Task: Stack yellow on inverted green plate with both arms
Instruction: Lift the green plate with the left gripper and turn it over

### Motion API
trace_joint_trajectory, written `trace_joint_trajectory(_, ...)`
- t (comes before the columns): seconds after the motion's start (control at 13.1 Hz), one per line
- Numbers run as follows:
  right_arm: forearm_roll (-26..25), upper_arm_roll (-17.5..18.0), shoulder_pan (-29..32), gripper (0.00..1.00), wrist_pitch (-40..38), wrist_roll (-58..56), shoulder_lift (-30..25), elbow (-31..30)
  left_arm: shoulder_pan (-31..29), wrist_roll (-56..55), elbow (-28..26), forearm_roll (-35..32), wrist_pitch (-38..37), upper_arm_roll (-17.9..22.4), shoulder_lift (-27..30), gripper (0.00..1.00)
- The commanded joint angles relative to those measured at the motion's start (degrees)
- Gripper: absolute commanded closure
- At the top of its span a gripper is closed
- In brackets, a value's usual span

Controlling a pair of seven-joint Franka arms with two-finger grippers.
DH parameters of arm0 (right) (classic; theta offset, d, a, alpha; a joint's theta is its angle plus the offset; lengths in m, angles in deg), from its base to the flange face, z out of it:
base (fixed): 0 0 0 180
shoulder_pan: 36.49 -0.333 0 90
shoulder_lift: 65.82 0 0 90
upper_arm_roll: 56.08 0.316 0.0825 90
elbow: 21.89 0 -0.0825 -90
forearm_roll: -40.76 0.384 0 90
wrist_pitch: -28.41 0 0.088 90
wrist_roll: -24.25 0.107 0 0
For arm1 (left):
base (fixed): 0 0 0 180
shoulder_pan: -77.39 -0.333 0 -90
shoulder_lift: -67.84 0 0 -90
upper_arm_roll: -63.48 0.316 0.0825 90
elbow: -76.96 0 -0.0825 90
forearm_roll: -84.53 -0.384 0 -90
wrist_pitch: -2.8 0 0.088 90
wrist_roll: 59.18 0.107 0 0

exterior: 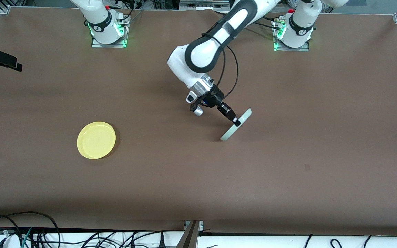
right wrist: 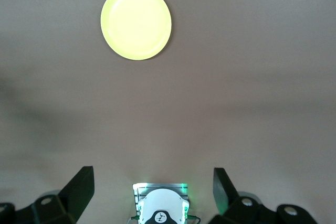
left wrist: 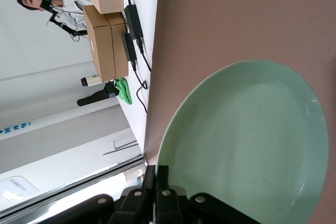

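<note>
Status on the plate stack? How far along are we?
Done: the left end effector is shut on the rim of the round pale green plate. In hand: that plate is tipped up on edge on the brown table, mid-flip. Left: lay it down inverted, then stack the round bright yellow plate, lying flat and untouched. The right end effector waits open, high above the table.

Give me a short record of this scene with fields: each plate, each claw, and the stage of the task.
green plate: gripped at its rim, tipped on edge, lower edge at or near the table
yellow plate: flat, right way up, toward the right arm's end
left claw: shut on the green plate
right claw: open, high above the table, waiting
stage: green plate not yet inverted; nothing stacked
</note>
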Motion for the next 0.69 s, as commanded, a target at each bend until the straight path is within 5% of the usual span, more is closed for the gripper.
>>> trace_joint_trajectory(0.0, 0.23, 0.24, 0.37, 0.00, -0.26, -0.75, 0.27, 0.92, 3.65, -5.81, 1.57, -3.47, -2.03, 1.11, -3.36, 1.00)
trace_joint_trajectory(0.61, 0.23, 0.24, 0.46, 0.00, -0.26, -0.75, 0.27, 0.93, 8.42, -18.06, 8.07, -3.58, -2.56, 1.20, -9.36, 1.00)
